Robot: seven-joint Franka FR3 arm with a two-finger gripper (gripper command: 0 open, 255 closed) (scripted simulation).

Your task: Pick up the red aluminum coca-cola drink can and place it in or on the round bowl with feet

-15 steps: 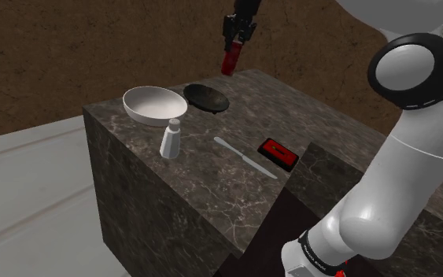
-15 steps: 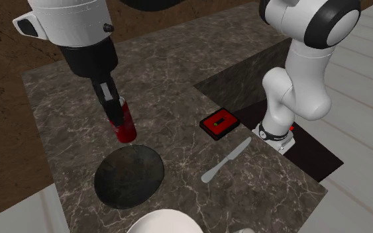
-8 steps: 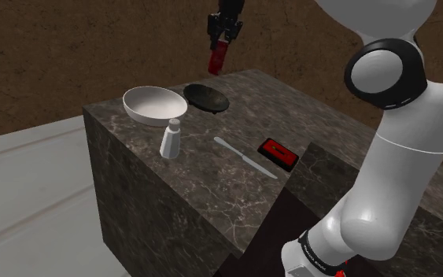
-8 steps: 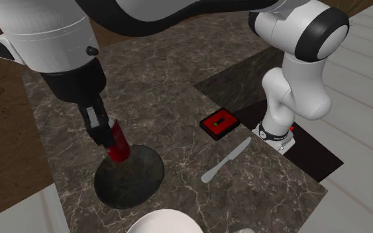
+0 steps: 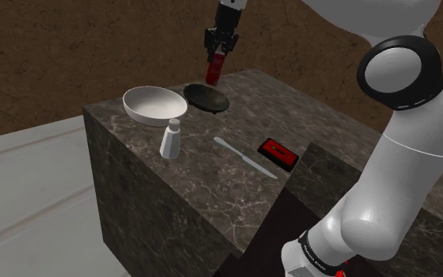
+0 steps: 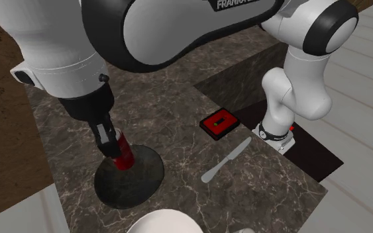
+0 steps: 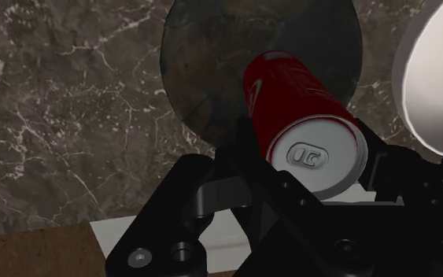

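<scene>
Dark marble counter (image 5: 212,185) | red can (image 6: 124,156) hangs near upright over the dark footed bowl (image 6: 142,185), base just above the hollow; contact not discernible | gripper (image 6: 114,143): fingers clenched on the can's upper part | judged next: straight down, then release | white bowl (image 5: 153,103) beside, apart.

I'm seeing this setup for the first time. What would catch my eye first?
The red drink can, clasped in the black claw, hangs over the dark round bowl on the marble-patterned counter. Beside that bowl sits a white bowl, and a small red-and-black box lies next to a knife farther along the counter.
</scene>
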